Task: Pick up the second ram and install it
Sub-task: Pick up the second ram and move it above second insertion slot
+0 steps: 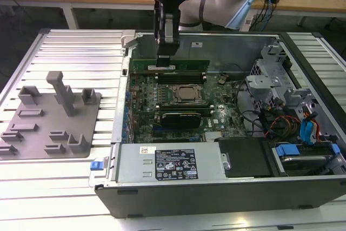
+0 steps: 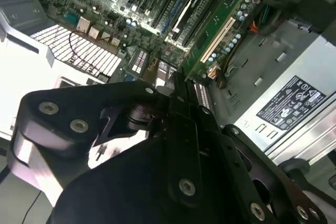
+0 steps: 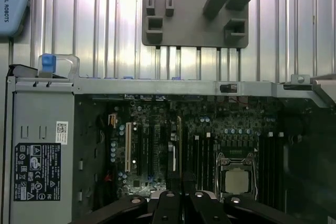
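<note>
Tool (image 1: 165, 61) upright, second ram (image 1: 192, 65) in grasp

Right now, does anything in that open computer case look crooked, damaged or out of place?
Nothing stands out. The gripper holds the second ram level, in line with the memory slots by the processor, and I see no damage or loose parts in the case.

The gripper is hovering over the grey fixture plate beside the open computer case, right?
No. In the exterior view the gripper is down inside the open computer case, over the far edge of its motherboard; the grey fixture plate lies beside the case on that view's left.
</note>
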Available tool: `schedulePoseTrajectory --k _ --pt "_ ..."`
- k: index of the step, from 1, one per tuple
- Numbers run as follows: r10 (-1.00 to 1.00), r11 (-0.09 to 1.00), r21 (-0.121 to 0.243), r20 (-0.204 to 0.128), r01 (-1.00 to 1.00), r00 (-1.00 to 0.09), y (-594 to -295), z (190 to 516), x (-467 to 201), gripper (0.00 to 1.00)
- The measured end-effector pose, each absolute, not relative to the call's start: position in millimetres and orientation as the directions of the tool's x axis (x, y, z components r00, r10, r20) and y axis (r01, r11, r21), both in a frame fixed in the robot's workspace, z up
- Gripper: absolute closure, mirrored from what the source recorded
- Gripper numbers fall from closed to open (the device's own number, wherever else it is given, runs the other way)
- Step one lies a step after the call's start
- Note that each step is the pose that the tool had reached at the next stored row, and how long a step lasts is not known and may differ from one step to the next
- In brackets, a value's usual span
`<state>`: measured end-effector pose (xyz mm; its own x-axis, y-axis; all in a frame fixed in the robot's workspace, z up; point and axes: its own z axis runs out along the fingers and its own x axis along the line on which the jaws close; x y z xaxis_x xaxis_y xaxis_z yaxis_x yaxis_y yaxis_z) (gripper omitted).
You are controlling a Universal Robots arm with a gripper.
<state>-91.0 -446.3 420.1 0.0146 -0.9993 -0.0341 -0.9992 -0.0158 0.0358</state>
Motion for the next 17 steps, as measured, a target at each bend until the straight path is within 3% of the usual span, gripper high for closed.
schedulePoseTrajectory --k 17 --pt "-0.999 -0.016 0.036 -0.034 -0.999 0.014 -438.8 400.4 -90.9 0.9"
